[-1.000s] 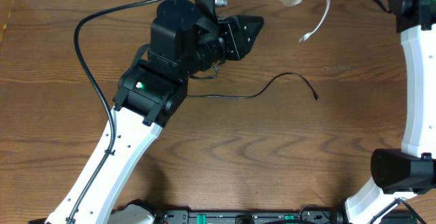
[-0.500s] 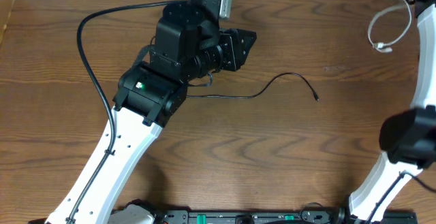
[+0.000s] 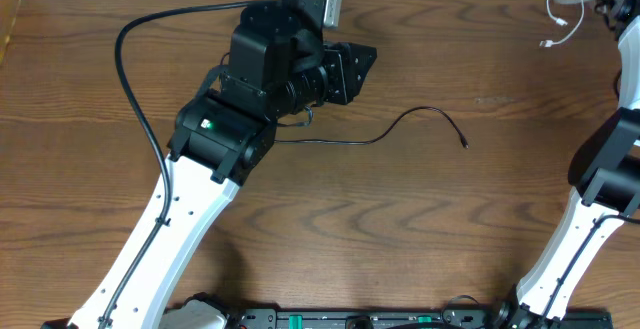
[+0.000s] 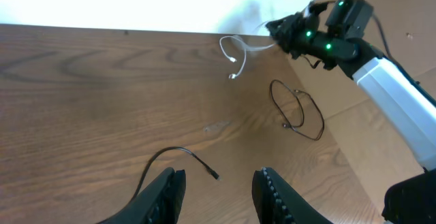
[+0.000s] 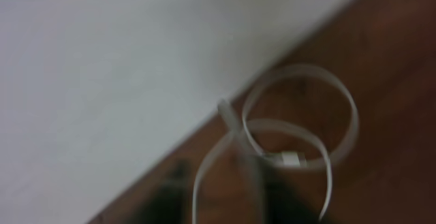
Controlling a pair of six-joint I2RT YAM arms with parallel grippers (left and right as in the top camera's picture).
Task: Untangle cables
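We'd take the limp, light black cable [image 3: 425,110], mid-frame, near its plug. The left gripper [image 4: 219,176] has jaws spread; the right gripper [image 4: 276,30] is letting go of the white cable [image 5: 300,67].

Your left arm [image 3: 190,199] crosses the bench [image 3: 400,239] from the near edge, left of middle, toward the middle of the far edge. The left gripper [image 4: 219,174] is at its far end. The flat cable [image 3: 350,142] lies across the centre, with one end tucked under that arm and its plug end right of centre. The looped cable [image 5: 291,159] is at the far right corner, well apart from the flat cable. It is being let go by the right gripper [image 4: 278,32], whose arm runs along the right edge.
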